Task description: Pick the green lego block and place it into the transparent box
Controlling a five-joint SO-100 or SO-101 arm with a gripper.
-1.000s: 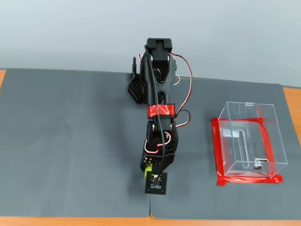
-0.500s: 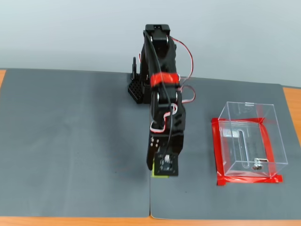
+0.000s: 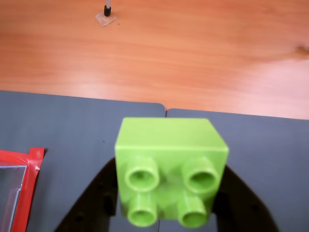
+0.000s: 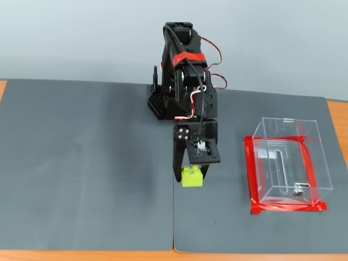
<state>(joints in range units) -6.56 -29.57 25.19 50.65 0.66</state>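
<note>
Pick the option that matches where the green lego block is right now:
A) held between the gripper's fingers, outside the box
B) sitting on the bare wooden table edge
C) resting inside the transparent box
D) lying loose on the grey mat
A: in the fixed view the green lego block sits clamped in the gripper, left of the transparent box, and the wrist view shows a black finger on each side of it.

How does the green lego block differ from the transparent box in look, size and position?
The green lego block is opaque lime green; the transparent box is clear, with red tape around its base. The block is much smaller than the box. The block is held between the fingers of the tool, while the box stands on the grey mat.
</note>
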